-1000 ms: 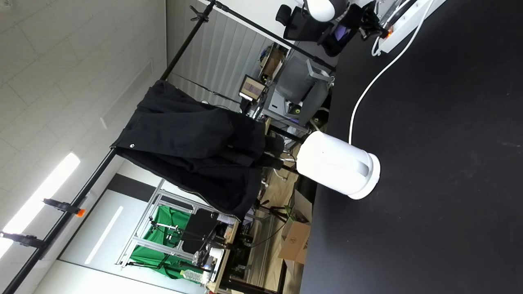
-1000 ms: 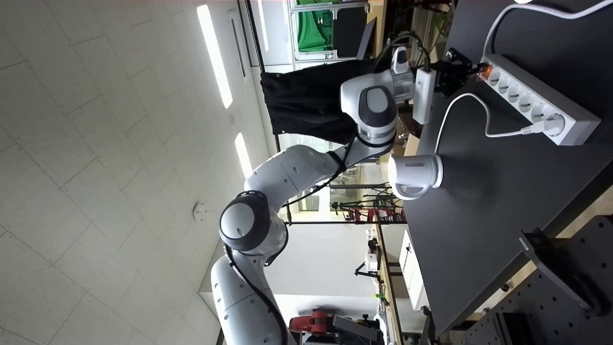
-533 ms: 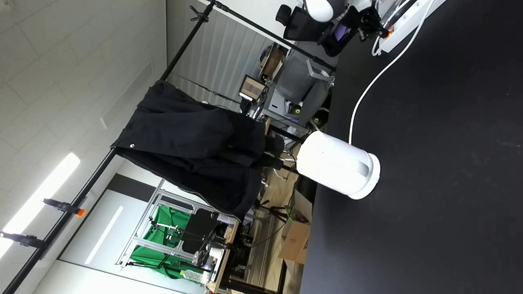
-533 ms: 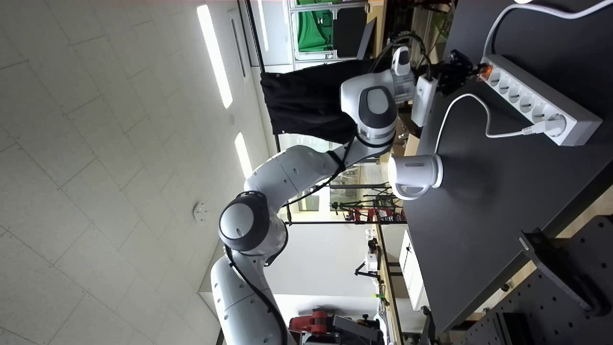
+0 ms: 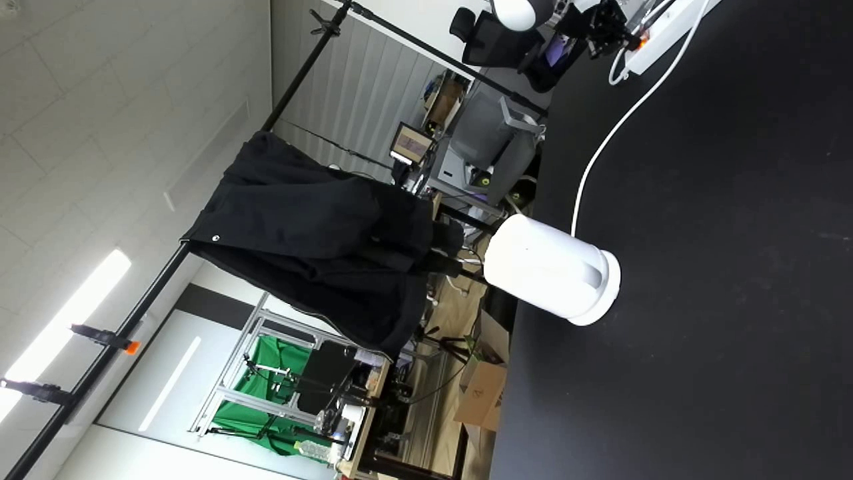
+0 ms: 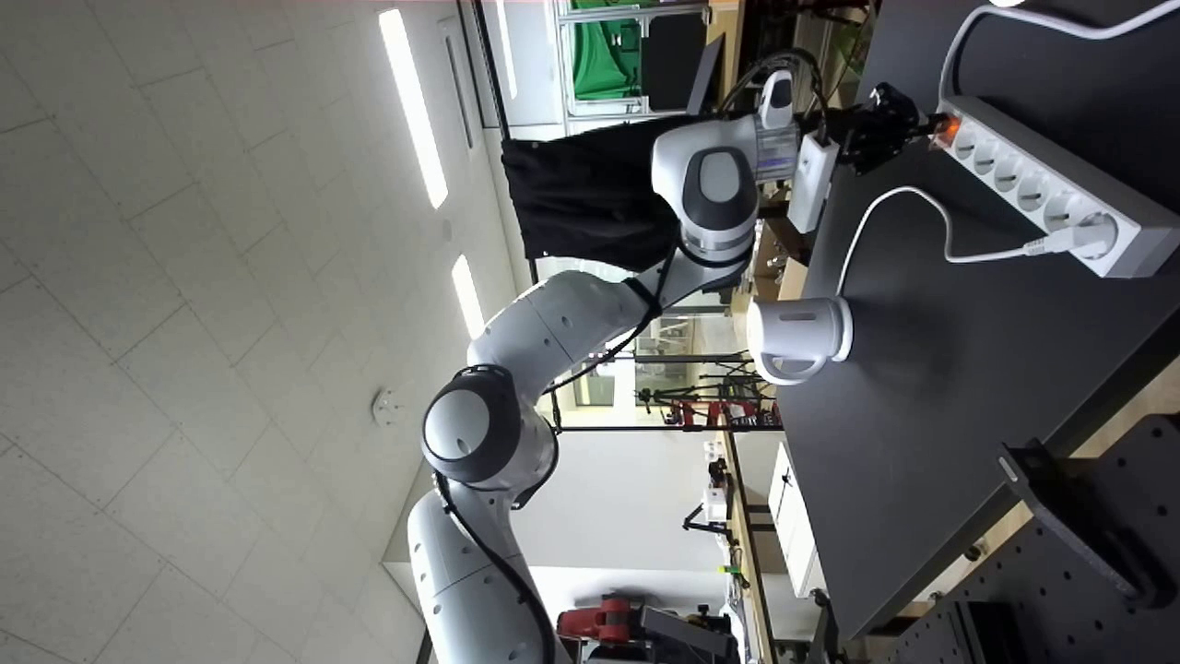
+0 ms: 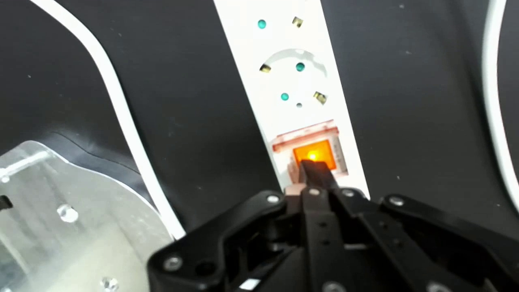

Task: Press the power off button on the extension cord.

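The gripper (image 7: 318,172), pressed together, is at the lit orange button (image 7: 323,151); the press seems in hand, calling next for a straight downward push. It hides the button's near edge, so contact cannot be told. Below, the extension cord (image 7: 294,83) lies on the dark table (image 7: 198,101), its far end outside the wrist view.
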Robot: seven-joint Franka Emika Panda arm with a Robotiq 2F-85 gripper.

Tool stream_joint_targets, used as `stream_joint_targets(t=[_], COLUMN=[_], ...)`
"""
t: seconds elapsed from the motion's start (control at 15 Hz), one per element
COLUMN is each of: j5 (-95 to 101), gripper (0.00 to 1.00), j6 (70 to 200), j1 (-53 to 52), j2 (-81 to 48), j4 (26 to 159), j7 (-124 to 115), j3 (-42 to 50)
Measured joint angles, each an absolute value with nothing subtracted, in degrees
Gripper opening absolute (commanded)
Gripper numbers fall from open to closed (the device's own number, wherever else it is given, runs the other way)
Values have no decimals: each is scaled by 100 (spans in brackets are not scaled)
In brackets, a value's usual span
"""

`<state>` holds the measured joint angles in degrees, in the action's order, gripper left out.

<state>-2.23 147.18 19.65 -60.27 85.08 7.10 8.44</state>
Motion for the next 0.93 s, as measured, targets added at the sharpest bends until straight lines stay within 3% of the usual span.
stream_joint_targets(t=[0.4, 0.93], j5=[-183, -130], gripper=[0, 0], j6=[13770, 13442], j1=[2069, 2089], j2=[-6181, -6285], j4=[8104, 7852], j7=[804, 813], j3=[953, 951])
